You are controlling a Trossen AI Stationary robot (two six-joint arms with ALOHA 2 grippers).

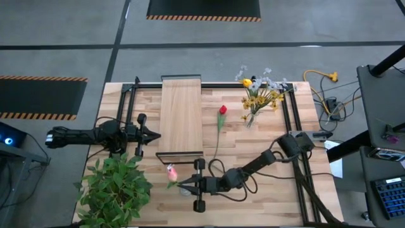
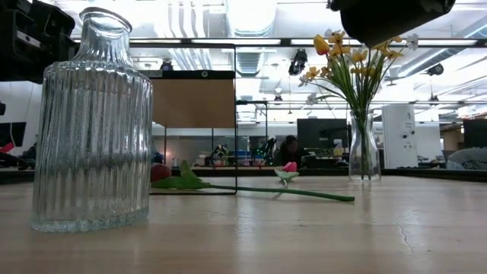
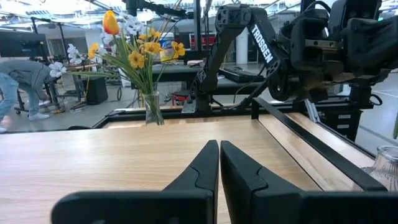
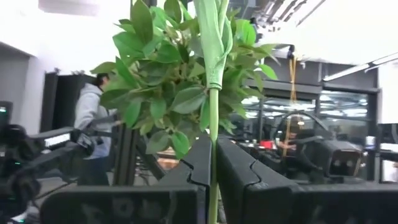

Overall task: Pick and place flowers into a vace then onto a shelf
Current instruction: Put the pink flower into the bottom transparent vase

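One pink tulip (image 1: 171,172) pinched in right gripper (image 1: 185,185) by its stem, red tulip (image 1: 222,110) loose on table, bouquet vase (image 1: 250,120) off shelf (image 1: 181,114); left gripper (image 1: 155,134) closed, idle.

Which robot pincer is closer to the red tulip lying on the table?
It looks about even; maybe the right. The right pincer sits at the table's near edge, shut on a pink flower. The left pincer waits across the shelf from the red tulip.

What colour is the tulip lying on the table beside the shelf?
The tulip is red; the high view shows it best.

Bright overhead lighting, blown-out ceiling glare, soft backgrounds.
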